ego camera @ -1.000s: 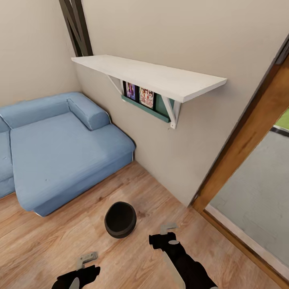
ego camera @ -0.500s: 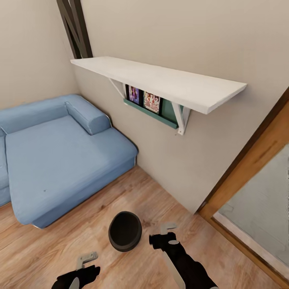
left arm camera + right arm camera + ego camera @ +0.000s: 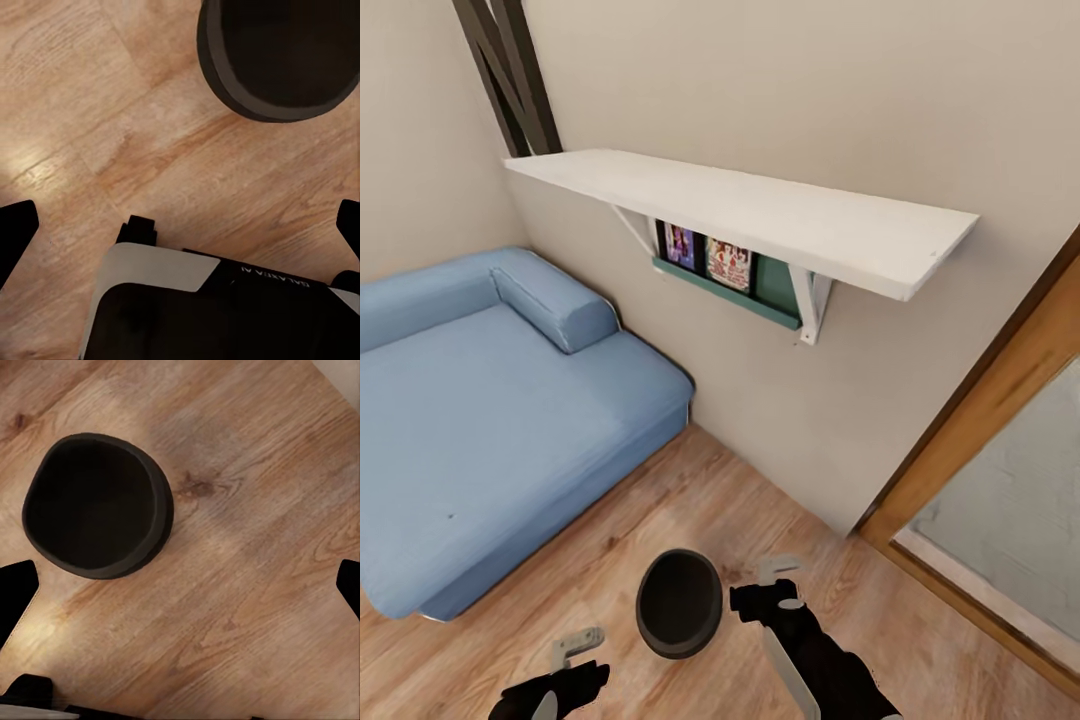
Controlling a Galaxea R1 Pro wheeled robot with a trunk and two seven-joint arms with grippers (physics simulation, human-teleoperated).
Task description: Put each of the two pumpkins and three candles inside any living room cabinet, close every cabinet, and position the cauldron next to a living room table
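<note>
A: Where is the cauldron (image 3: 679, 603) sitting?

B: On the wooden floor (image 3: 610, 560), upright with its round mouth facing up, low in the head view. It lies between the two arms, nearer the right end effector (image 3: 770, 577), which hangs just beside its rim without touching it.

A: And the left end effector (image 3: 574, 645)?

B: Lower down in the head view, apart from the pot, over bare boards. Its pale fingers (image 3: 578, 641) hold nothing.

A: Are the end effectors released or clenched?

B: Both released. In the left wrist view the dark fingertips sit at the far edges of the picture with only floor (image 3: 97, 112) between them, and the cauldron (image 3: 281, 56) lies ahead of them. The right wrist view shows the same wide gap, with the cauldron (image 3: 97, 506) ahead and off to one side, outside the grasp.

A: What surrounds it?

B: A blue sofa (image 3: 480, 400) stands in the corner, well apart from the pot. A white wall shelf (image 3: 760, 215) hangs above, with a teal rack (image 3: 725, 285) of colourful covers under it. A wooden door frame (image 3: 1000, 390) edges the view at the right
</note>
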